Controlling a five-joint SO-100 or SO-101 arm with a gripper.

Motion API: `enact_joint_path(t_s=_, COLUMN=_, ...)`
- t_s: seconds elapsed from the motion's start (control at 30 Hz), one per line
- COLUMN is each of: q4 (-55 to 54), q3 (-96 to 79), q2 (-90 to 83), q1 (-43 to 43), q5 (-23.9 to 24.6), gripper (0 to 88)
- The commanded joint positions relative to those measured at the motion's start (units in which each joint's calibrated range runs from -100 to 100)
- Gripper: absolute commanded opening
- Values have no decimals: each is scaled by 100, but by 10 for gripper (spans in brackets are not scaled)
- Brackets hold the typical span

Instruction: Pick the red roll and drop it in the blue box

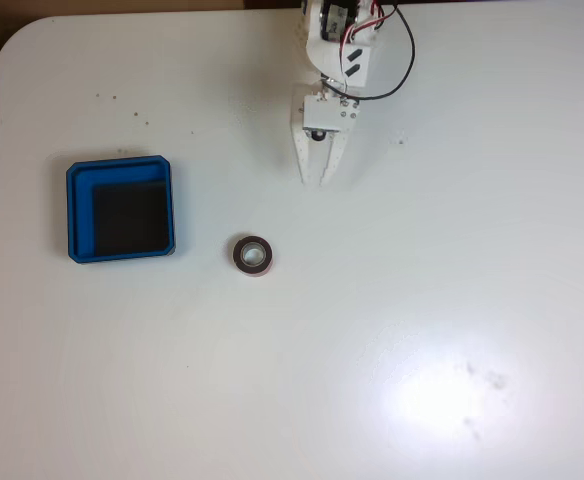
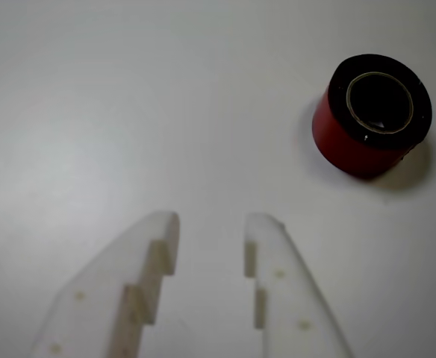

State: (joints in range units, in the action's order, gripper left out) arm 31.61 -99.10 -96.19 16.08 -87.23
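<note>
The red roll (image 1: 253, 255) lies flat on the white table, a small ring with a dark top face and a red edge. In the wrist view the red roll (image 2: 375, 112) sits up and to the right of the fingertips, apart from them. My white gripper (image 1: 316, 180) hangs above the table, up and to the right of the roll in the overhead view, fingers pointing toward the near side. The gripper (image 2: 210, 224) stands open with a narrow gap and only bare table between the fingers. The blue box (image 1: 72, 215), a shallow tray with a black floor, rests left of the roll.
The white table (image 1: 422, 300) ends at a rounded corner at the top left and along the left side, just beyond the box. Black and red cables (image 1: 402, 60) loop off the arm at the top. A bright glare patch lies at the lower right.
</note>
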Motion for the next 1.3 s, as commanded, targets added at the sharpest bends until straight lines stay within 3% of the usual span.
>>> enact_joint_path(t_s=0.0, q4=-50, q3=-90, q2=-13, q1=683, q5=-33, gripper=24)
enact_joint_path(t_s=0.27, q4=-50, q3=-90, q2=-13, q1=1983, q5=-24, gripper=24)
enact_joint_path(t_s=0.57, q4=-116, q3=818, q2=330, q1=1992, q5=-33, gripper=25)
enact_joint_path(t_s=1.0, q4=-50, q3=5355, q2=5271, q1=1738, q5=2, gripper=27)
enact_joint_path(t_s=1.27, q4=7, q3=6963, q2=7696, q1=1738, q5=-33, gripper=27)
